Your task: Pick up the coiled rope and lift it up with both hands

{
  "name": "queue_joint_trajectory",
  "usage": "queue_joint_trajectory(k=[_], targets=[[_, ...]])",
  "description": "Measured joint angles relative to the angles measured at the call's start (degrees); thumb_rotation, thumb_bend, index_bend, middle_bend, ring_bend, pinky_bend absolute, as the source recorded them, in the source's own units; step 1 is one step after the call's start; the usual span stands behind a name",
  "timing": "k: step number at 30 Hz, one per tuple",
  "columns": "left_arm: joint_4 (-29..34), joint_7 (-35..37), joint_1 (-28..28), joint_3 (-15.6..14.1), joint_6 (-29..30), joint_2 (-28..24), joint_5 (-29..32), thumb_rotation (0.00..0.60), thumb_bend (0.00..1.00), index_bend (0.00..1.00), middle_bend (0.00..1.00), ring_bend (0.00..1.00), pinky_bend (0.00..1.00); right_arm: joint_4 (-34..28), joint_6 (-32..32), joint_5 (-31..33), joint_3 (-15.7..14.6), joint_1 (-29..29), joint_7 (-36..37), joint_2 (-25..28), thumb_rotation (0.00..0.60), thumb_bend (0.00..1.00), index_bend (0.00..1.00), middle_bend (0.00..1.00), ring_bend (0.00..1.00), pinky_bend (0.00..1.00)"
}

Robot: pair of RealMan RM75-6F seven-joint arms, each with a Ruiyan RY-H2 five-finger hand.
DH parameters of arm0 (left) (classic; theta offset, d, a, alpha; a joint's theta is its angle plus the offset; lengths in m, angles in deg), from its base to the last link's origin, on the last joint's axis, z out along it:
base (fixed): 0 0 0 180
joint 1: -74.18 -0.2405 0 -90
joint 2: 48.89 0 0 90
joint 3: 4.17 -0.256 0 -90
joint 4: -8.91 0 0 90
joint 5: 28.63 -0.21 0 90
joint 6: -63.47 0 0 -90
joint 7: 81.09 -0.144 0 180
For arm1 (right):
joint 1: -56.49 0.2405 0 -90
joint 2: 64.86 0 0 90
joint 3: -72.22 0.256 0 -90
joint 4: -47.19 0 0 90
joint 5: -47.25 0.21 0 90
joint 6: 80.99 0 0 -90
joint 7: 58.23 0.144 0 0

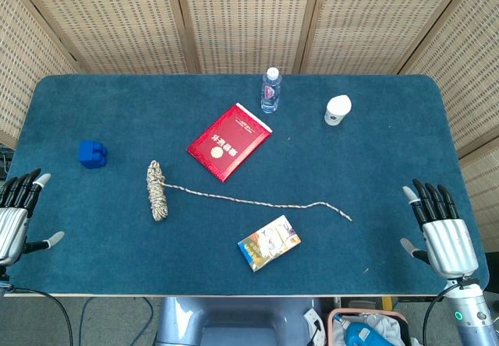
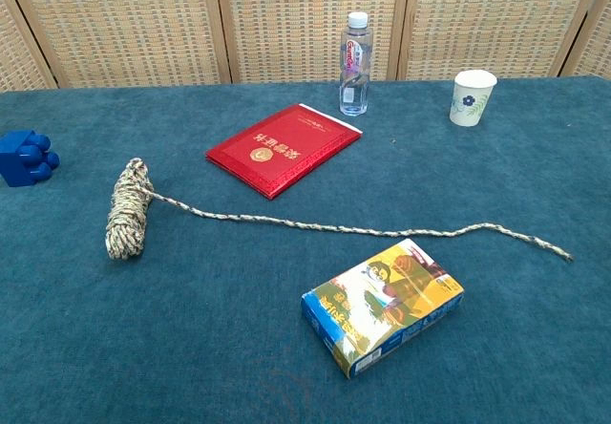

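Observation:
The coiled rope [image 1: 157, 192] [image 2: 128, 210] lies on the blue table, a tight beige bundle left of centre. From it a loose tail [image 1: 265, 201] [image 2: 363, 228] runs right to a free end near the right side. My left hand [image 1: 17, 213] hovers at the table's left front edge, fingers spread, holding nothing. My right hand [image 1: 443, 231] is at the right front edge, fingers spread and empty. Both hands are far from the rope. The chest view shows neither hand.
A red booklet [image 1: 228, 141] [image 2: 284, 148] lies behind the rope. A water bottle [image 1: 270, 90] [image 2: 354, 52] and paper cup [image 1: 337, 110] [image 2: 473, 96] stand at the back. A blue block [image 1: 93, 153] [image 2: 25, 157] is at left. A colourful box [image 1: 269, 242] [image 2: 384, 305] lies in front of the tail.

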Motion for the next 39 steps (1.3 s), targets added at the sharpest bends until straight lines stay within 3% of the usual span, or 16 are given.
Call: queue_joint_trajectory(k=[6, 9, 15, 19, 28, 39], targets=[[-0.5, -0.04, 0.06, 0.04, -0.14, 0.43, -0.3, 0.6, 0.0, 0.0, 0.0, 0.0, 0.0, 0.58, 2.23, 0.13, 0.54, 0.45, 1.84, -0.42, 0.6, 0.0, 0.0, 0.0, 0.0, 0.0], [-0.7, -0.31, 0.49, 0.39, -0.82, 0.71, 0.17, 0.6, 0.0, 0.0, 0.0, 0.0, 0.0, 0.46, 5.18, 0.13, 1.16, 2.17, 3.9, -0.35, 0.6, 0.0, 0.05, 0.0, 0.0, 0.0], [-1.27, -1.09, 1.18, 1.08, -2.28, 1.31, 1.93, 0.6, 0.0, 0.0, 0.0, 0.0, 0.0, 1.42, 17.32, 1.32, 3.6, 9.6, 6.74, -0.82, 0.6, 0.05, 0.28, 0.0, 0.0, 0.0], [-1.31, -1.2, 1.35, 1.41, -2.85, 1.36, 2.78, 0.6, 0.0, 0.0, 0.0, 0.0, 0.0, 3.91, 27.7, 3.87, 5.36, 15.65, 7.88, -3.27, 0.6, 0.16, 0.33, 0.0, 0.0, 0.0], [-1.22, -0.14, 2.05, 1.8, -4.55, 0.96, 3.67, 0.6, 0.0, 0.0, 0.0, 0.0, 0.0, 13.0, 38.94, 9.68, 7.09, 23.59, 4.18, -13.36, 0.6, 0.27, 0.37, 0.0, 0.0, 0.0], [-1.5, 1.11, 2.95, 1.97, -6.75, 0.8, 4.73, 0.6, 0.0, 0.0, 0.0, 0.0, 0.0, 19.86, 45.1, 13.8, 7.6, 28.17, 0.48, -19.92, 0.6, 0.29, 0.4, 0.0, 0.0, 0.0]])
